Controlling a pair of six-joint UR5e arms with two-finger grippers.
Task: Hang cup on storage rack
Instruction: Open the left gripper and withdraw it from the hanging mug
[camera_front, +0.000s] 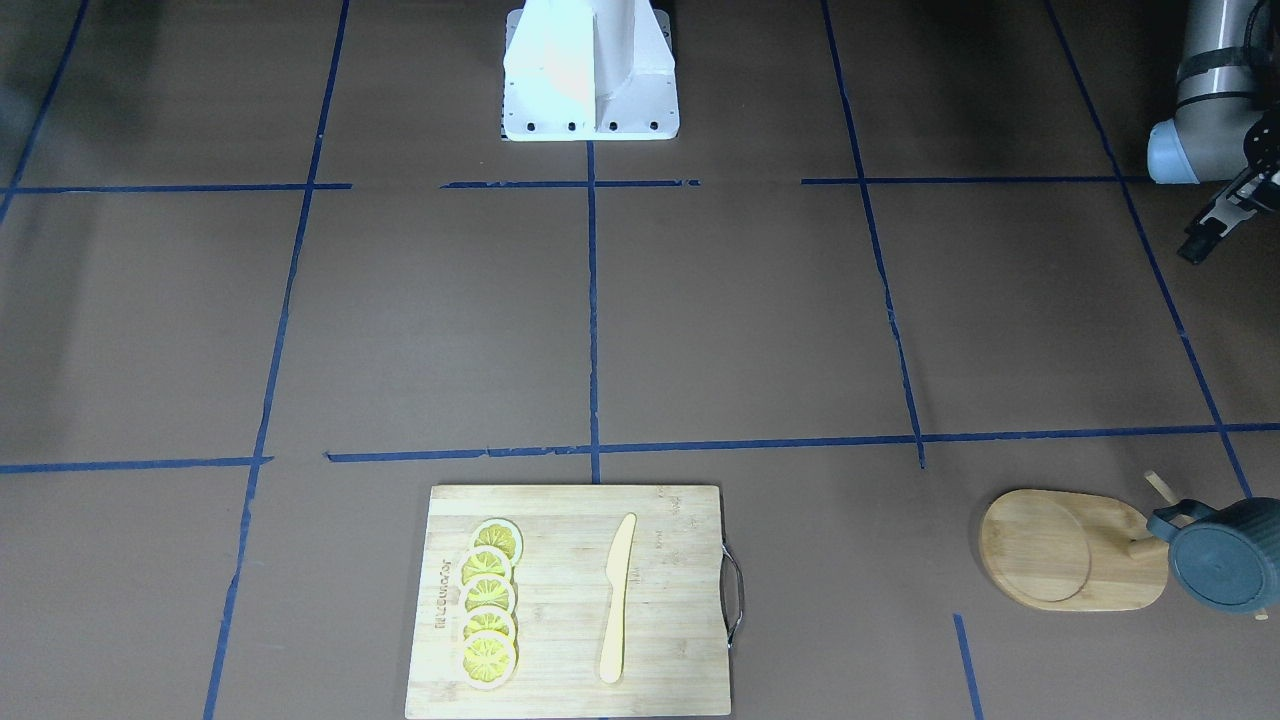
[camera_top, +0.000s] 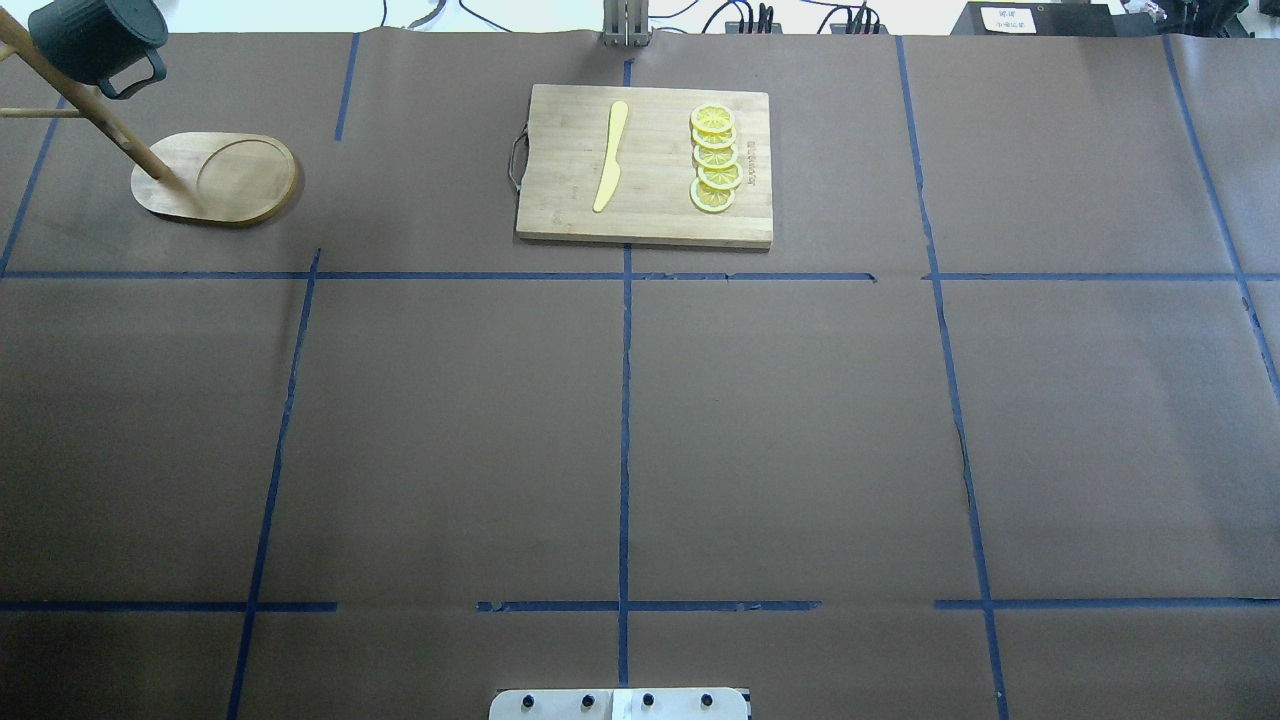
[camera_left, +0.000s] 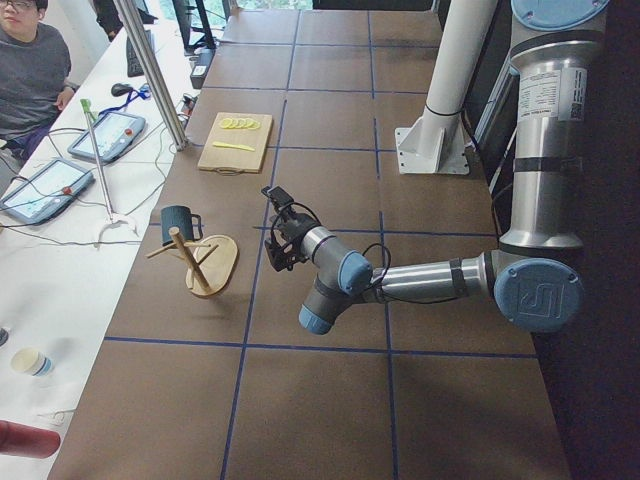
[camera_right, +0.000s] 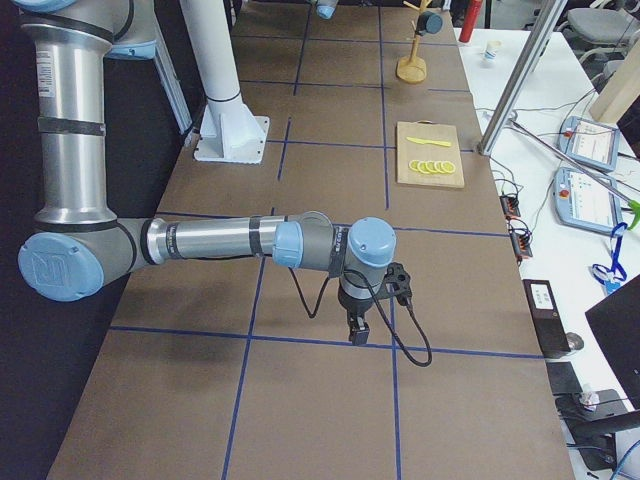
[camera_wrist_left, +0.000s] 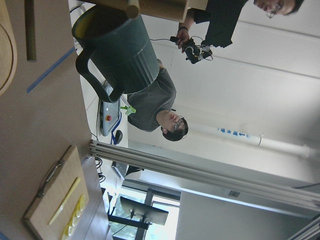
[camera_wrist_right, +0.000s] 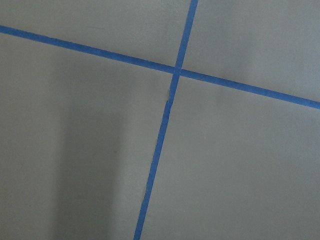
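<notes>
The dark teal ribbed cup (camera_top: 95, 40) sits mouth-first over a peg of the bamboo storage rack (camera_top: 220, 180) at the table's far left corner. It also shows in the front view (camera_front: 1225, 555), next to the rack's oval base (camera_front: 1060, 550), and in the left wrist view (camera_wrist_left: 120, 52), where its yellow inside shows. My left gripper (camera_front: 1200, 240) is away from the rack, held above the table and holding nothing; it is open. My right gripper (camera_right: 356, 330) shows only in the right side view, pointing down over bare table; it is open.
A rectangular cutting board (camera_top: 645, 165) holds a yellow knife (camera_top: 610, 155) and several lemon slices (camera_top: 715, 160) at the far middle. Blue tape lines (camera_top: 625, 400) cross the brown table. The robot's white base (camera_front: 590, 70) stands at the near edge. Operators sit beyond the far edge.
</notes>
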